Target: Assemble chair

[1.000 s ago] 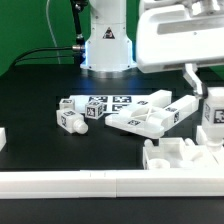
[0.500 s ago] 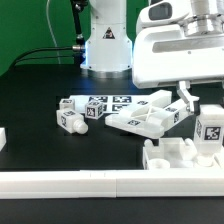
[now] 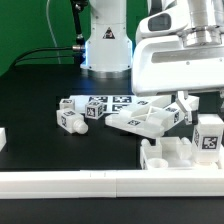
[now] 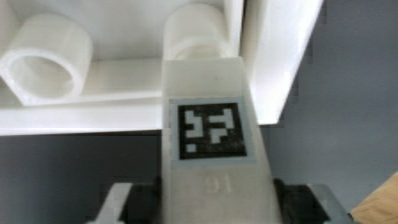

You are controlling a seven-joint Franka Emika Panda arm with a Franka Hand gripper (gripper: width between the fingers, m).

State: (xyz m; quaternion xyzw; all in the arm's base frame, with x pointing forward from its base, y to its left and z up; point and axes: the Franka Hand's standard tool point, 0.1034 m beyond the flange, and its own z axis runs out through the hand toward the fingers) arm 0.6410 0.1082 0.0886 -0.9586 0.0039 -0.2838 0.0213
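Pincer [image 4: 214,203] is clamped on a tagged white leg [image 4: 210,125]. In the wrist view the jaws stand against its two sides and the tag faces the camera. You're carrying it, not releasing it. The leg hangs roughly upright from the pincer with its free end pointing down.

Directly under the pincer is a chunky white base part [image 3: 172,154], sitting on the table [image 3: 40,90]. The wrist view shows rounded tubular features on it just past the leg's tip. They could be sockets or posts; it's too washed out to say which. The tip looks roughly lined up with one of them, and a second sits beside it. Neither view tells you whether the tip is touching or just above.

My read of the step in hand: seating this leg into the base part.

Further out from the pincer, toward the middle of the table, the other chair pieces lie loose. There's a heap of slabs [image 3: 150,115] near the base part, and small pegged blocks [image 3: 70,120] well apart from the pincer. Nothing there looks joined, so I'd put you early in the build.

The long plain rail [image 3: 100,182] runs just beside the base part on the camera side. It's not part of the chair.

What the next move calls for:
- Keep the leg axis square to the socket, because any tilt will jam it on the rim.
- Come straight down, slowly, with the grip unchanged until it seats.
- Watch the base part. It looks unclamped, so an off-centre push could skate it toward the rail.
- Open only once the leg stands on its own.
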